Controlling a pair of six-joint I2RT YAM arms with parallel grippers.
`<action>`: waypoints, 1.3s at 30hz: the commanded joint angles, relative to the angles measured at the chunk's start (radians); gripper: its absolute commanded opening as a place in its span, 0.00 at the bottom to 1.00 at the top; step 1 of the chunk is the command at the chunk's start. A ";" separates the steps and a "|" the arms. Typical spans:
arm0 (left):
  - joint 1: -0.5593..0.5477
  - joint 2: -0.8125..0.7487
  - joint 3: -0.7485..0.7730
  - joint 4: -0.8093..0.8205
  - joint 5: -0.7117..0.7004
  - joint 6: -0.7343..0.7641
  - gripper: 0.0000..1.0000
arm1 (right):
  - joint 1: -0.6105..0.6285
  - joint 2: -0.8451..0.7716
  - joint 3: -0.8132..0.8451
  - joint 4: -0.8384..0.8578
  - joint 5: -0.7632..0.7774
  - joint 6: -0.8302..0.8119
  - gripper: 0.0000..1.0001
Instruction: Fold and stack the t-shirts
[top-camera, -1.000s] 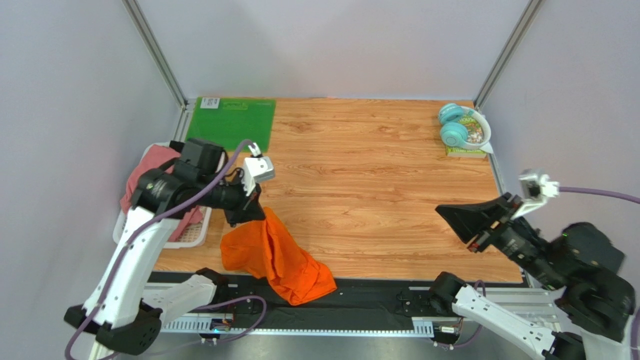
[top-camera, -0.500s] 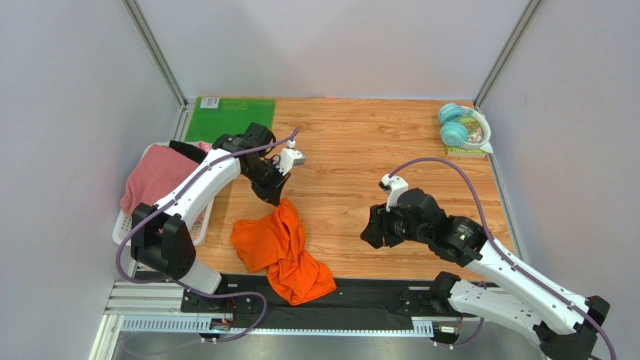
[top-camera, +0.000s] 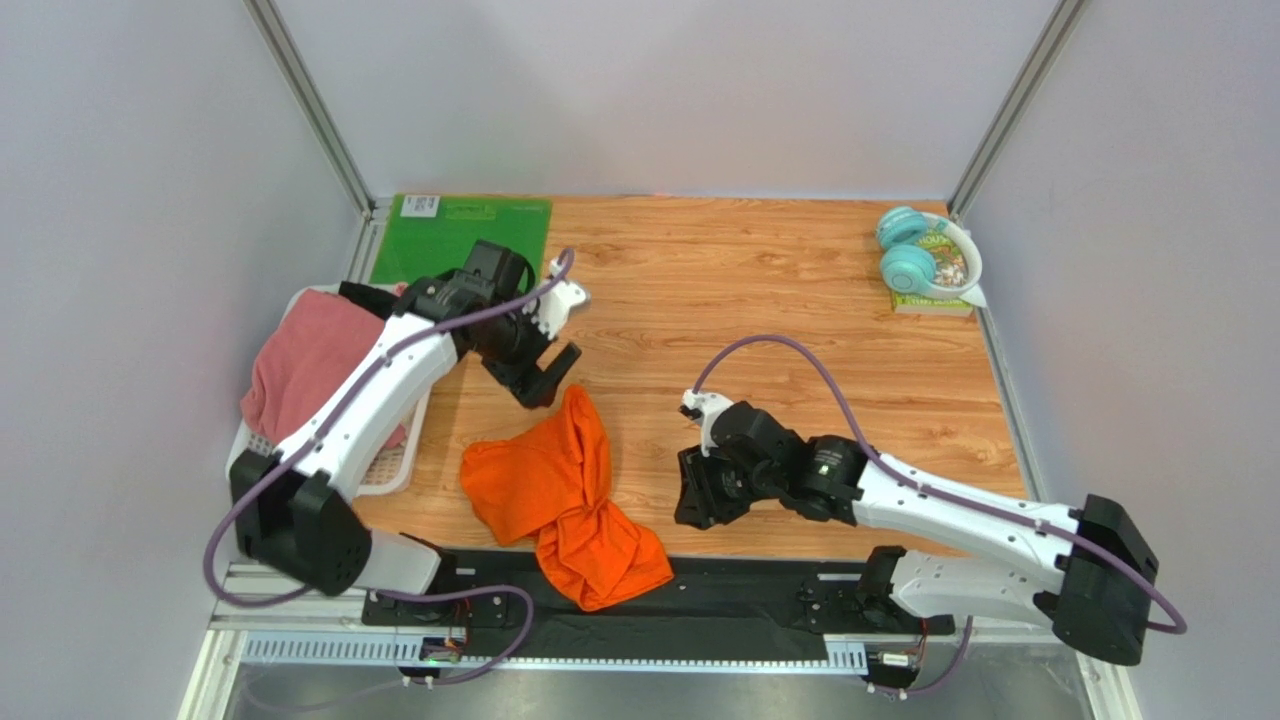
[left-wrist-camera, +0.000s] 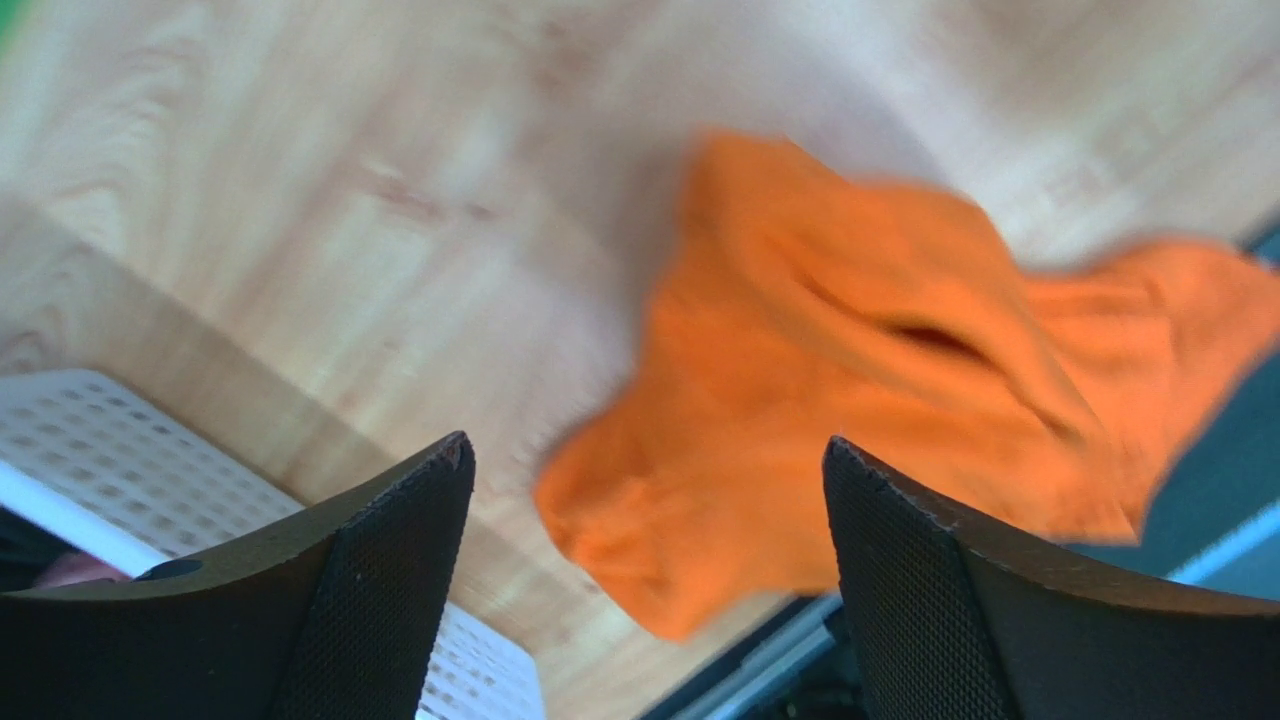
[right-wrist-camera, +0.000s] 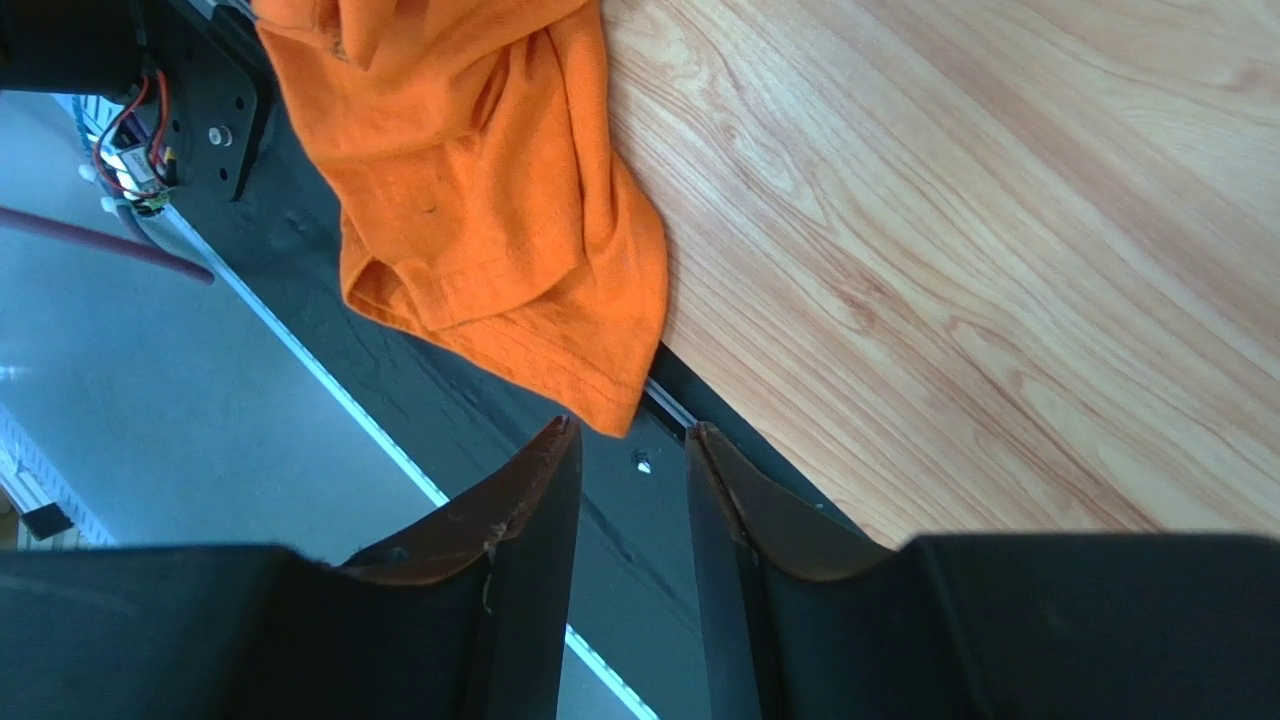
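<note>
1. Two arms reach over the wooden surface (top-camera: 781, 330); neither is holding cloth.
2. Left gripper (top-camera: 552, 378): fingers spread wide with nothing between them, hanging above the far tip of the orange t-shirt (top-camera: 564, 503).
3. Right gripper (top-camera: 694, 503): low, near the front edge, just right of the orange t-shirt. The wrist view shows a narrow gap between its fingers, and nothing is held.
4. Orange t-shirt: crumpled and unfolded at the front left of the surface, with its near hem draped over the edge onto the black rail (top-camera: 751, 588).
5. Pink t-shirt (top-camera: 308, 360): heaped in the white basket (top-camera: 383, 465) at the left edge.
6. Green mat (top-camera: 451, 233): flat at the far left corner.
7. Teal headphones (top-camera: 906, 248): far right corner.
</note>
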 joint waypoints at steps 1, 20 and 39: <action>-0.117 -0.205 -0.180 -0.194 0.043 0.095 0.89 | 0.019 0.084 0.026 0.151 -0.037 0.025 0.37; -0.121 -0.023 -0.367 -0.023 -0.132 0.079 0.77 | 0.075 0.339 0.061 0.322 -0.095 0.089 0.29; -0.105 -0.046 -0.051 -0.151 -0.087 0.060 0.00 | 0.083 0.310 0.074 0.284 -0.062 0.086 0.18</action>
